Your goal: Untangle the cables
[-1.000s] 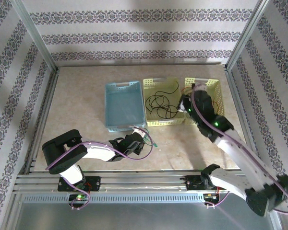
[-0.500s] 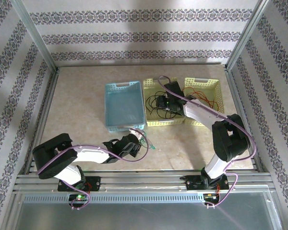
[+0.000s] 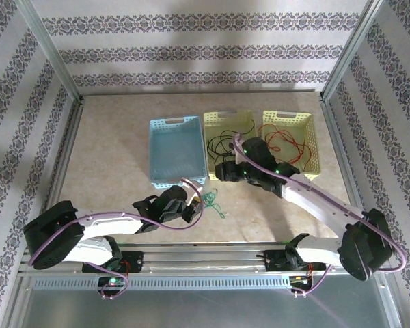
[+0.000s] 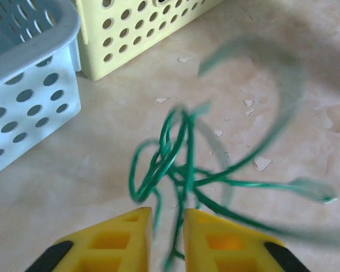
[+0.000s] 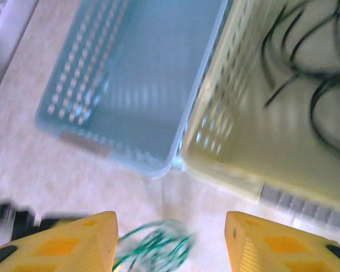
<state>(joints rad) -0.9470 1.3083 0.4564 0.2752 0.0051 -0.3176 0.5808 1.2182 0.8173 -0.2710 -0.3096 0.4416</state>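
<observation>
Top view: the left arm lies low and stretched, left gripper [image 3: 193, 203] beside the green cable [image 3: 216, 203], with bare table [image 3: 116, 150] around. The right gripper [image 3: 222, 171] has swung out of the yellow basket [image 3: 227, 114] to its near rim.

Left wrist: jaws slightly parted, a green strand loose between.

Right wrist: fingers [image 5: 85, 232] spread wide and empty above the green cable, the black cable [image 5: 323, 96] in the yellow basket.

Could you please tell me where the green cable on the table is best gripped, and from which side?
Grip the green cable at its bunched middle, where several loops cross and give bulk; come down from above, straddling the bunch. Its single trailing strands lie thin against the table and would probably slip.
</observation>
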